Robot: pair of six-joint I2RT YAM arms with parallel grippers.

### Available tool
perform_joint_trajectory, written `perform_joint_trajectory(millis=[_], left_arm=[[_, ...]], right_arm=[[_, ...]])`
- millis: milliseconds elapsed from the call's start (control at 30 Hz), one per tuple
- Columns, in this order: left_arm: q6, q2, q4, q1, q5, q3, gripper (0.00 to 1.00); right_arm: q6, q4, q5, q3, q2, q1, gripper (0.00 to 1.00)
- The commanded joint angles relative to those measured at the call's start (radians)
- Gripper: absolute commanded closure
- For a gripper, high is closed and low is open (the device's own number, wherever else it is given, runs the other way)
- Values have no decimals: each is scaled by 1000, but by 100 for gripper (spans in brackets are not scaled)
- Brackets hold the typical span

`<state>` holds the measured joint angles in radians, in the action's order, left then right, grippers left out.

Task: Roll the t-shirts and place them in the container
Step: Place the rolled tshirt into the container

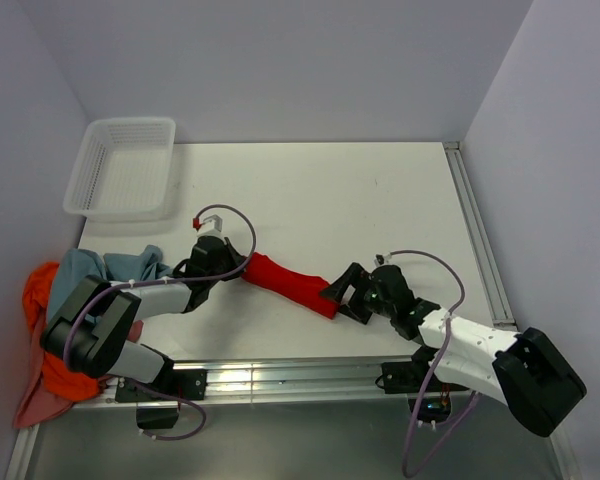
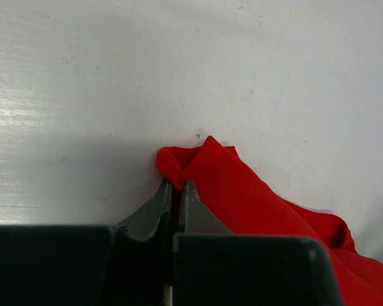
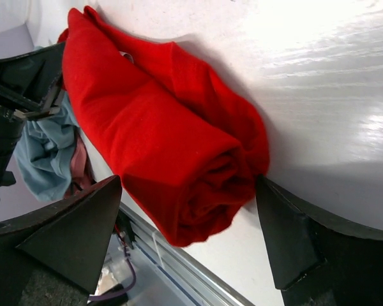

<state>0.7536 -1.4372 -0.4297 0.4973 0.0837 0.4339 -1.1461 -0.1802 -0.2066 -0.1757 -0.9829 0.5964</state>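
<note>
The red t-shirt (image 1: 285, 280) lies rolled into a long tube on the white table, between my two grippers. My left gripper (image 1: 242, 275) is shut on a pinch of cloth at the roll's left end; the left wrist view shows its tips (image 2: 176, 185) closed on the red fold (image 2: 242, 197). My right gripper (image 1: 338, 295) is open, its fingers on either side of the roll's right end (image 3: 172, 146), with one finger (image 3: 287, 236) touching the cloth. Blue-grey (image 1: 110, 268), orange (image 1: 40, 290) and pinkish (image 1: 40, 405) t-shirts lie heaped at the left edge.
A white mesh basket (image 1: 125, 165) stands at the back left. A metal rail (image 1: 280, 375) runs along the table's near edge and another (image 1: 475, 230) along the right side. Walls close in the back and sides.
</note>
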Motion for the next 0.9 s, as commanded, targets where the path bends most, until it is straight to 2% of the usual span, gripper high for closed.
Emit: perform_joint_trajectory(millis=[0,167,300,467,633,767,833,867], left_arm=[[-2,-12,34,9,45,23,100],[-5,-12,46,18,57,31,100],[-7,-11,54,24,65,35,100],[-5,-9,54,32,64,37,100],[1,7,52,49,73,34,100],[7,21,51,67,73,31,100],[16,32,58,79,76,32,100],[21,38,62,81,71,32,100]], right_arm=[[-43,-42,68,24,-63,28,8],[-72,-58,96,38,-76,46,10],[-69,-24,124,32,-39,46,16],[-73,-24,133,31,-25,46,35],[-67,-33,154,30,-11,46,69],[-31,10,174,-21,-3,45,78],[-24,-19,162,-27,-10,45,99],[-12,-24,159,-44,-26,46,100]])
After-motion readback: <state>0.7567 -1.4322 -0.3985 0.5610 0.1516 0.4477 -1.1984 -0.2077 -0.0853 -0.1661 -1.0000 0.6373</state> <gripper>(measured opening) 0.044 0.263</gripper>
